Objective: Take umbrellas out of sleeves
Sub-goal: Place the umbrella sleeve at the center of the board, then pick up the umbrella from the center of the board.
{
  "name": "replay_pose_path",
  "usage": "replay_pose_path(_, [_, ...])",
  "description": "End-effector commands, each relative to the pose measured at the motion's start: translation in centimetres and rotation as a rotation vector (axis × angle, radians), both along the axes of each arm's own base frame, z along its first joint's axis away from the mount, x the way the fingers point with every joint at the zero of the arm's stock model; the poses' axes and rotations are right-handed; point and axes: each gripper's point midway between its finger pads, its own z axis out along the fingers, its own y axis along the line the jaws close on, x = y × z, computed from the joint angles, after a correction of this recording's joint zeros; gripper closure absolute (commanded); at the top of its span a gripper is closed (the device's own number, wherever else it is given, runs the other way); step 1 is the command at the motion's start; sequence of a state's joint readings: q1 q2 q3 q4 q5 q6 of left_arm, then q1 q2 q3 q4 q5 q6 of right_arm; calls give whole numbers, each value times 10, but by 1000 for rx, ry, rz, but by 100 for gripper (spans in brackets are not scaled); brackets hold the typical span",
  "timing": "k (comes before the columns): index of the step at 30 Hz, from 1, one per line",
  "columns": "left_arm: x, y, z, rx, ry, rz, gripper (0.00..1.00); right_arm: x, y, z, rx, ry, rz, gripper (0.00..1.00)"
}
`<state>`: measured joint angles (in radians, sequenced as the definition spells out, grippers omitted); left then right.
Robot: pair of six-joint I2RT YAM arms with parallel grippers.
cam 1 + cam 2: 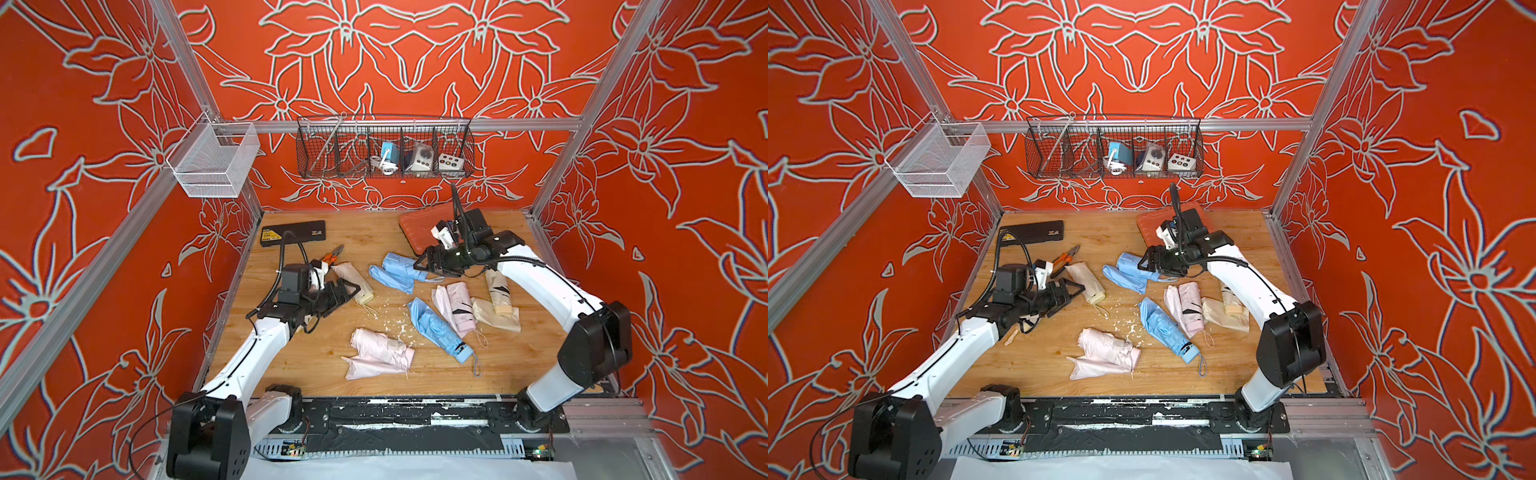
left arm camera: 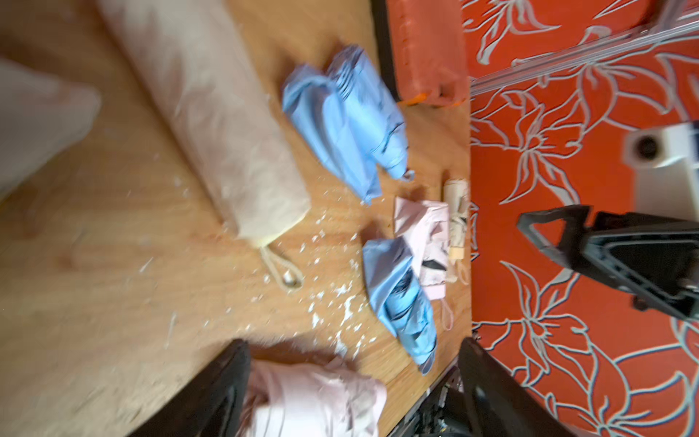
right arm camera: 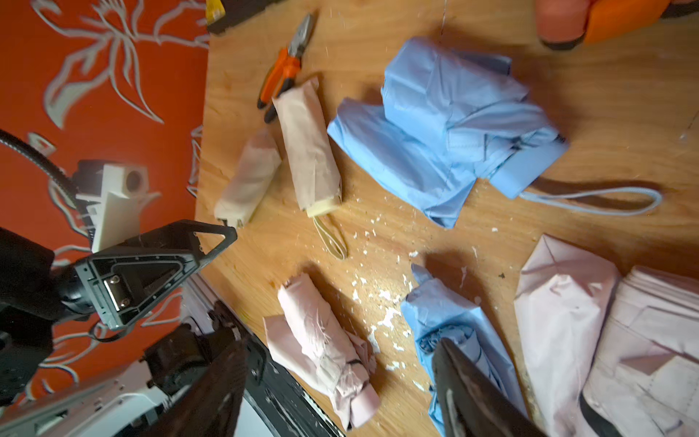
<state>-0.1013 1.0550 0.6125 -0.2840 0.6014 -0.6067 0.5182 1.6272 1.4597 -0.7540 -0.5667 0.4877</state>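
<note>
Umbrellas and sleeves lie scattered on the wooden table. A cream umbrella still in its sleeve (image 1: 353, 280) lies at the left; my left gripper (image 1: 347, 297) hovers open just beside it, holding nothing. At the back middle a blue umbrella with its limp blue sleeve (image 1: 397, 270) lies under my right gripper (image 1: 424, 270), whose jaws stand wide apart and empty. A pink umbrella on its sleeve (image 1: 378, 353) lies near the front. Another blue umbrella (image 1: 436, 328), a pink umbrella (image 1: 457, 307) and a cream umbrella (image 1: 498, 293) lie at the right with a cream sleeve (image 1: 496, 318).
Orange-handled pliers (image 1: 332, 255) and a black box (image 1: 293, 232) lie at the back left. An orange case (image 1: 415, 232) sits behind the right arm. White crumbs (image 1: 395, 320) litter the table's middle. A dark wire basket (image 1: 384, 147) and a white mesh basket (image 1: 214, 162) hang on the frame.
</note>
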Motion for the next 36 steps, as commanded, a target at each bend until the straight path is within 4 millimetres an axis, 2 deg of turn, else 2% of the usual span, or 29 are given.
replay_pose_path(1, [-27, -1, -18, 126, 64, -67, 14, -24, 4, -19, -203, -9, 130, 19])
replay_pose_path(6, [-40, -13, -14, 241, 84, -150, 14, -25, 34, -21, -288, -12, 179, 10])
replay_pose_path(7, [-42, -15, -12, 247, 83, -157, 14, -25, 43, -20, -288, -20, 193, 3])
replay_pose_path(8, [-45, -16, -11, 258, 78, -162, 14, -25, 52, -20, -292, -38, 219, 2])
replay_pose_path(13, [-58, 7, -22, 380, 127, -119, 14, -31, 93, -50, -387, -66, 367, 2])
replay_pose_path(18, [-57, 25, 0, 441, 99, -19, 13, -27, 141, -59, -391, -176, 474, 2])
replay_pose_path(21, [-57, 30, 15, 412, 64, 55, 13, -17, 154, -64, -399, -212, 491, 2])
replay_pose_path(24, [-65, 33, 17, 382, 51, 93, 13, -4, 166, -74, -406, -255, 505, 1])
replay_pose_path(28, [-75, 17, 14, 302, 33, 10, 13, 13, 174, -92, -448, -295, 502, 2])
replay_pose_path(30, [-78, 18, 17, 300, 21, 3, 11, 18, 176, -107, -470, -287, 500, 1])
replay_pose_path(32, [-81, 14, 29, 275, -1, -14, 11, 20, 181, -113, -467, -288, 512, 1])
replay_pose_path(34, [-83, 16, 44, 280, -32, -17, 10, 24, 180, -120, -485, -293, 509, 1])
replay_pose_path(36, [-83, 19, 60, 297, -79, -14, 9, 32, 188, -125, -472, -325, 501, 1])
